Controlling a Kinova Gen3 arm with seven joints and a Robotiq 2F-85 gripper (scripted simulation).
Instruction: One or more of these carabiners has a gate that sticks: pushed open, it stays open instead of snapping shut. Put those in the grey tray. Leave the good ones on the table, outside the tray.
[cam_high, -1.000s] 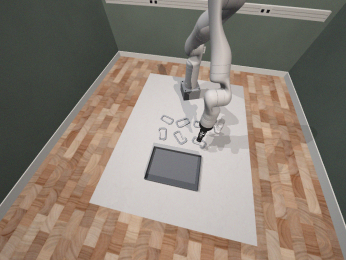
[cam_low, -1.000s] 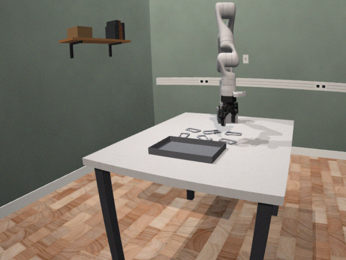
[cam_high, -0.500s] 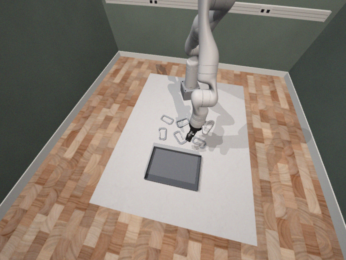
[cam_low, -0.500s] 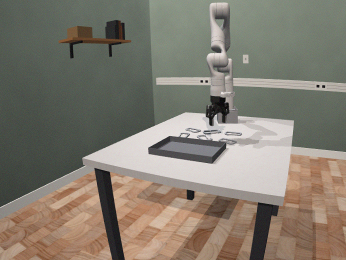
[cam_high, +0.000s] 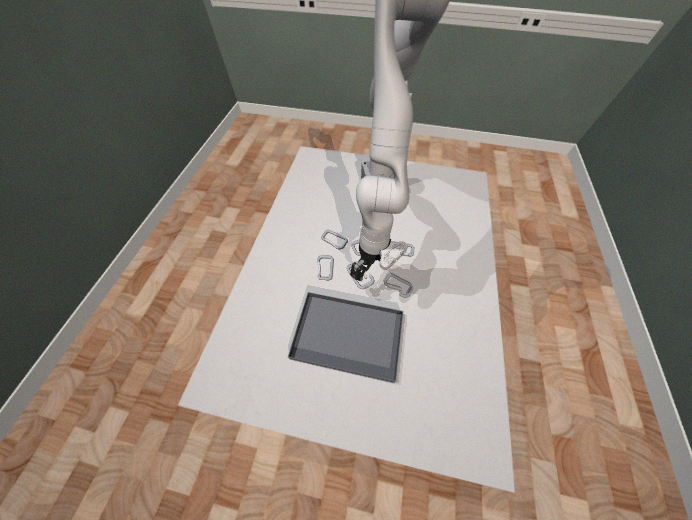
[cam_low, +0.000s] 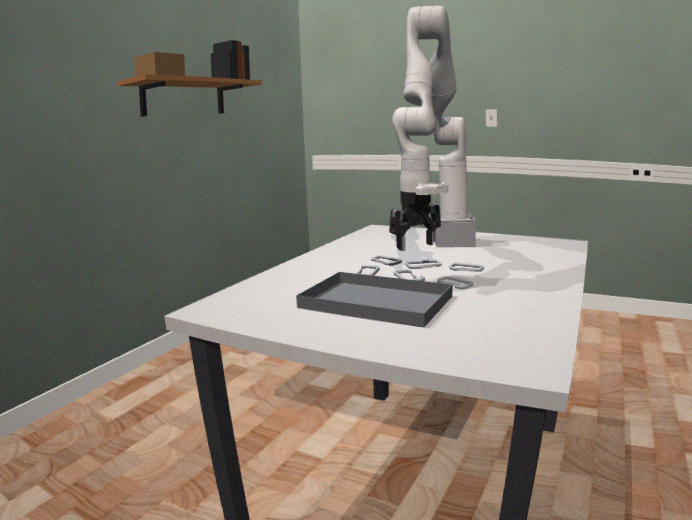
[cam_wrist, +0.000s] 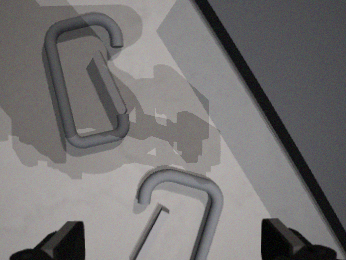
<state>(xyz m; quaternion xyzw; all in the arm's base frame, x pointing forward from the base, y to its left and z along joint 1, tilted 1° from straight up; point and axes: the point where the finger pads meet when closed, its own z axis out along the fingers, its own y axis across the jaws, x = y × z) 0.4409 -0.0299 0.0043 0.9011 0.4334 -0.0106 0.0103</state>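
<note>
Grey tray on white table; six carabiners lie outside it, two with gates swung inward; gripper open, above one such carabiner

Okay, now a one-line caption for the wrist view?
Open gripper above two carabiners whose gates stand inward, grey tray alongside.

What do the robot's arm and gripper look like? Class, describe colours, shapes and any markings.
The arm is pale grey-white, with smooth, rounded tubular segments and thin seam lines at the joints. The gripper is black and angular, with two jointed fingers ending in flat, blocky pads. No loose cables or lettering can be made out.
</note>
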